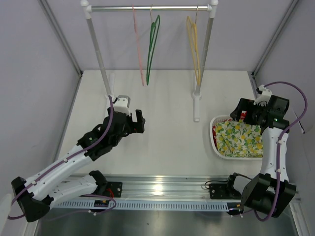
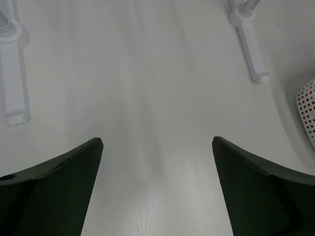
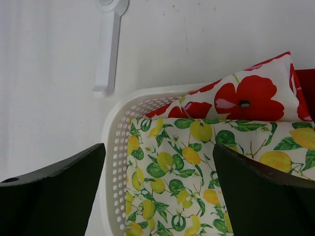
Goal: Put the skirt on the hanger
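Above the basket (image 3: pixel 114 147), right fingers (image 3: pixel 54 191) hover (parted).

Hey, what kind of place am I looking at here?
Probably a robotics lab test cell: robot arms mounted at a white table, a small clothes rail with hangers, a basket of folded fabric.

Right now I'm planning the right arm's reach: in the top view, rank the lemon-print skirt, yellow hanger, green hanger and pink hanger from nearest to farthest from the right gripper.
From the right gripper:
1. lemon-print skirt, just below it in the basket.
2. yellow hanger, right end of the rail.
3. green hanger, mid-rail.
4. pink hanger, farthest left.
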